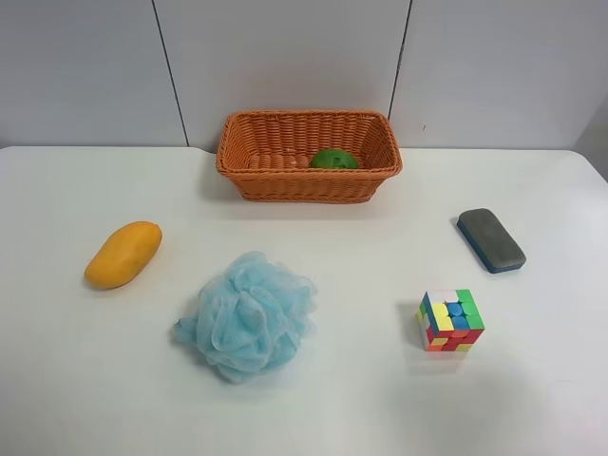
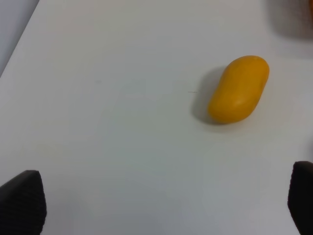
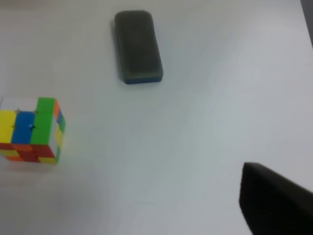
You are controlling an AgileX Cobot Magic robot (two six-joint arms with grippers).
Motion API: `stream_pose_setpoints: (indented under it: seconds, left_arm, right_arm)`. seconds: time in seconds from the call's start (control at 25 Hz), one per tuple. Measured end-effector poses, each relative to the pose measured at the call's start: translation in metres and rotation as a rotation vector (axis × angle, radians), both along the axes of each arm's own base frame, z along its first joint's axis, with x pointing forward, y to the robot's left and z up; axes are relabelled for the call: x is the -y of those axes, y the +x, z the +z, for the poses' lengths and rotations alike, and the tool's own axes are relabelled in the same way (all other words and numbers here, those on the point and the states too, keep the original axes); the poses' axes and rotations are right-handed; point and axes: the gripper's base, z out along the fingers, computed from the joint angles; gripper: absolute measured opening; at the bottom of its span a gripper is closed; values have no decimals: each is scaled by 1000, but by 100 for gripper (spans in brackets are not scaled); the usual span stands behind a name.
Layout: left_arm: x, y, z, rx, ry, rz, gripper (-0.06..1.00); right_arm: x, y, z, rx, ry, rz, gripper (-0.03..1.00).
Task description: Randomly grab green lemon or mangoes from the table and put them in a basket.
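Note:
The yellow-orange mango (image 1: 123, 254) lies on the white table (image 1: 361, 408) at the exterior high view's left. It also shows in the left wrist view (image 2: 239, 89), lying ahead of my left gripper (image 2: 166, 200). That gripper is open and empty, with both fingertips wide apart. The green lemon (image 1: 333, 159) sits inside the orange-brown wicker basket (image 1: 304, 185) at the table's back middle. Of my right gripper only one dark finger (image 3: 276, 203) shows, above bare table. No arm shows in the exterior high view.
A light blue mesh bath pouf (image 1: 247, 315) sits in the table's middle front. A colour cube (image 1: 450, 321) stands at the right and shows in the right wrist view (image 3: 32, 129). A grey-and-blue eraser (image 1: 490, 239) lies behind it, also in the right wrist view (image 3: 138, 46).

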Motion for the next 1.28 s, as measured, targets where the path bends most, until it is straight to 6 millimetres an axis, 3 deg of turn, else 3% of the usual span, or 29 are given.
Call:
stream_pose_setpoints:
  seconds: [0.16, 1.28]
  left_arm:
    - [0, 0, 0, 0, 0, 0, 99]
    - [0, 0, 0, 0, 0, 0, 99]
  right_arm:
    - [1, -8, 0, 82, 17, 3, 99]
    - [1, -9, 0, 84, 11, -130, 99]
